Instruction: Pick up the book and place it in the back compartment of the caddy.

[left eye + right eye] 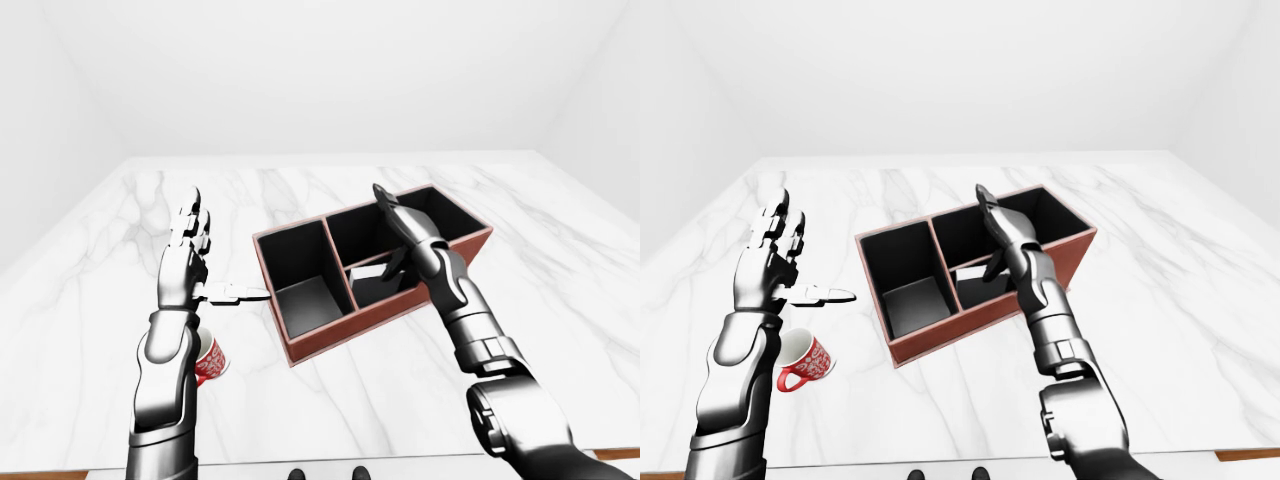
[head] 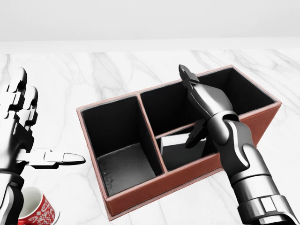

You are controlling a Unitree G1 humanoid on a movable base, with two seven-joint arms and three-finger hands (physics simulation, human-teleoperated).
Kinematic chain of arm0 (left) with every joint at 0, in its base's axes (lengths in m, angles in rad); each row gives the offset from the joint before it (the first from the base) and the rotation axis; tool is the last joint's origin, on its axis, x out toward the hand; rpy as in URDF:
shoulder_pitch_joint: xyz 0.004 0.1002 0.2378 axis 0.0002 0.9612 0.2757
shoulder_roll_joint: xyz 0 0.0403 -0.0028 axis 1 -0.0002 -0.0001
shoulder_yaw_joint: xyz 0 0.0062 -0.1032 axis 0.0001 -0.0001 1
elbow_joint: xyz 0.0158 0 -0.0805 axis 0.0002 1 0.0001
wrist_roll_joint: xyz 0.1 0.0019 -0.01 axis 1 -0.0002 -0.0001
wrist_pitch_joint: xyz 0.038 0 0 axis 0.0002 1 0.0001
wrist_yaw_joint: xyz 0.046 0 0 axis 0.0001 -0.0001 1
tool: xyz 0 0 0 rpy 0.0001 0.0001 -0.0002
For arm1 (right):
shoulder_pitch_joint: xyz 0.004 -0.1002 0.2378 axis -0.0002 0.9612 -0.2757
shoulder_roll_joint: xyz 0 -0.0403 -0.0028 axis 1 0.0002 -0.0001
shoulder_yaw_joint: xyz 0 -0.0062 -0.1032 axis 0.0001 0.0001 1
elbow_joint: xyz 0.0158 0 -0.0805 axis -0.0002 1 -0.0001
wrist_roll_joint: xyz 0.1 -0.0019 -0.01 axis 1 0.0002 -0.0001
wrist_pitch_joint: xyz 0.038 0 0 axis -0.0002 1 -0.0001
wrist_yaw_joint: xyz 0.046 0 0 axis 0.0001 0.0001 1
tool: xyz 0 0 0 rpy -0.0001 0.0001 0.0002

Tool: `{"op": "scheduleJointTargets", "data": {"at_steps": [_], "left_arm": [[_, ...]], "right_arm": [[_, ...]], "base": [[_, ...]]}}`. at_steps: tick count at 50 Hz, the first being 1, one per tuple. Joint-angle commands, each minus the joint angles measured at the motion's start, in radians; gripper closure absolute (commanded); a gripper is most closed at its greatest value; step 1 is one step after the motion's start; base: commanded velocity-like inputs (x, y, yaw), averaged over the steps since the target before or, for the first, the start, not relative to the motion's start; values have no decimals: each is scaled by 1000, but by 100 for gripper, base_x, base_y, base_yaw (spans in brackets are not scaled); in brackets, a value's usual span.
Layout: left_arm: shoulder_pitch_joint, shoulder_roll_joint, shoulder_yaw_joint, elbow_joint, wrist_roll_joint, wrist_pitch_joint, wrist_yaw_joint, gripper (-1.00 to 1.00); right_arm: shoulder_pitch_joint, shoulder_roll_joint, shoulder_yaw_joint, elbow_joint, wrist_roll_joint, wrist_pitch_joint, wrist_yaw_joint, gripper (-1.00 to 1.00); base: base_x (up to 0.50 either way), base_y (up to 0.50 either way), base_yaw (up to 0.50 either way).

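The red-brown caddy [image 2: 154,187] with a black inside stands on the marble table. It has one large compartment at the left, two small ones in the middle, one behind the other, and another large one at the right. The grey-white book [image 2: 176,143] stands in the small front middle compartment. My right hand [image 2: 194,108] hovers over the caddy's right half with fingers stretched out, open. Its thumb hangs down next to the book; I cannot tell whether they touch. My left hand [image 2: 42,126] is raised left of the caddy, open and empty, with the thumb pointing right.
A red-and-white mug [image 1: 805,362] lies on the white marble table [image 1: 330,180] under my left forearm, left of the caddy. The table's near edge runs along the bottom of the left-eye view. White walls stand behind the table.
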Motion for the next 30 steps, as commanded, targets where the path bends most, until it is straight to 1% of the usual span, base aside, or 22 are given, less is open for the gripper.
{"op": "scheduleJointTargets", "data": {"at_steps": [1,4,5,6,13,21,26,30], "left_arm": [[2,-1,-1,-4,1,0,0,-99],[2,-1,-1,1,1,0,0,-99],[2,0,0,-2,0,0,-1,-99],[1,0,1,-5,0,0,-1,-99],[2,0,2,-15,-2,0,-1,-99],[5,1,7,-47,-8,0,-3,-99],[9,1,11,-77,-11,0,-5,-99],[11,1,13,-86,-11,0,-6,-99]], "right_arm": [[134,9,-71,-398,6,82,114,-100],[162,14,-77,-498,23,120,156,-100],[167,15,-79,-522,29,128,163,-100],[182,20,-86,-587,37,150,193,-100],[238,25,-104,-795,72,150,264,-100],[301,29,-123,-927,109,150,266,-100],[378,41,-141,-1048,155,150,267,-100],[407,46,-149,-1093,179,150,257,-100]], "base": [[0,0,0],[0,0,0],[0,0,0],[0,0,0],[0,0,0],[0,0,0],[0,0,0],[0,0,0]]}}
